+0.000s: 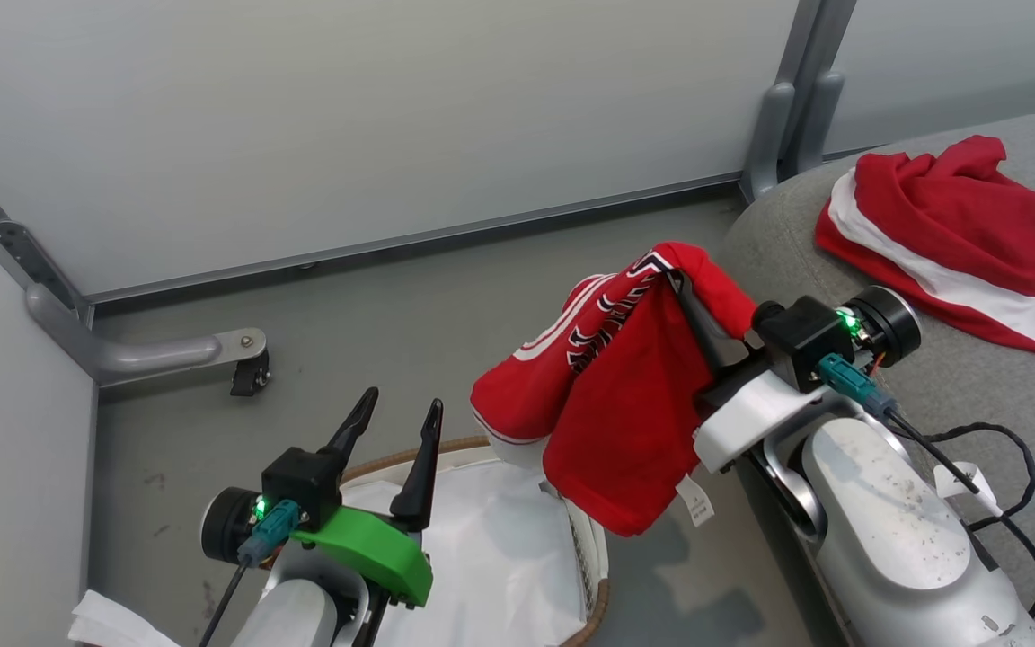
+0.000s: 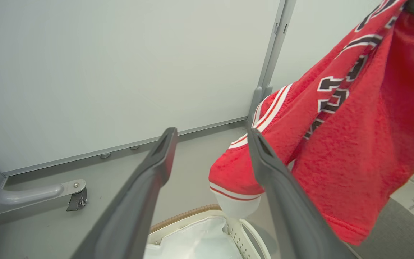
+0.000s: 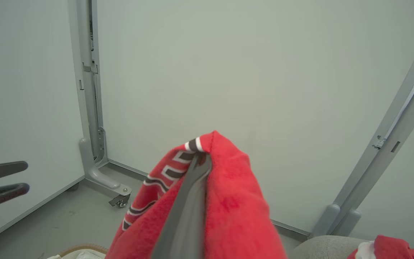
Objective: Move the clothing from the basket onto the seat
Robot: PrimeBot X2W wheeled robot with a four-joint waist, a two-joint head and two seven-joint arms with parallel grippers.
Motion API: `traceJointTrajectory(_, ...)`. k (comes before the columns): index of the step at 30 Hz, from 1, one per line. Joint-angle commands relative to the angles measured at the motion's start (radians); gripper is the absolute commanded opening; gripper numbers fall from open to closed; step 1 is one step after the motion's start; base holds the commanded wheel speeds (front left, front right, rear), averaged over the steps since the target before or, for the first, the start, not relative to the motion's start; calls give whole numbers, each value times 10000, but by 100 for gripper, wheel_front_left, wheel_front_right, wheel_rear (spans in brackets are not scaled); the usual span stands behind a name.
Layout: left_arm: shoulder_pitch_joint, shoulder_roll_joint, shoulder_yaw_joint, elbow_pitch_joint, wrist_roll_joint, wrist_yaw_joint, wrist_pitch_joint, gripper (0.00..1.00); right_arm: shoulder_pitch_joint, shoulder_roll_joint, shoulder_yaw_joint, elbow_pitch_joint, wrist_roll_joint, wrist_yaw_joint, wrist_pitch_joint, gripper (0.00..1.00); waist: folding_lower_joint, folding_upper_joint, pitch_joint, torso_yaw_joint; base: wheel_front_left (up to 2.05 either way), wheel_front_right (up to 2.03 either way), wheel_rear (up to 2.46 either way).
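The right tool [image 1: 681,289] is seen clenched on a red lettered garment [image 1: 625,422], which is held hanging over the basket [image 1: 446,447] rim, just beside the seat [image 1: 778,216]. The left tool [image 1: 403,400] is released, held above the basket. A second red garment [image 1: 958,234] is noted lying on the seat.

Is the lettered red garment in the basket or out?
Out of it. The garment hangs from the right gripper, shut on it, raised above the basket; whether its lowest tip touches the rim, cannot tell.
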Motion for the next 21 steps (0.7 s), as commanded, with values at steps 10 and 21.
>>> traceJointTrajectory(10, 107, -275, 531, -204, 771, -267, -7, 100, -333, 9, -403, -152, -238, -13, -24, 0, 0, 0, 610, -973, 0, 0, 0)
traceJointTrajectory(21, -288, -431, 196, -252, 1158, -342, -7, 100, -516, -227, -729, -285, -290, -14, -24, 0, 0, 0, 1175, -3185, 0, 0, 0)
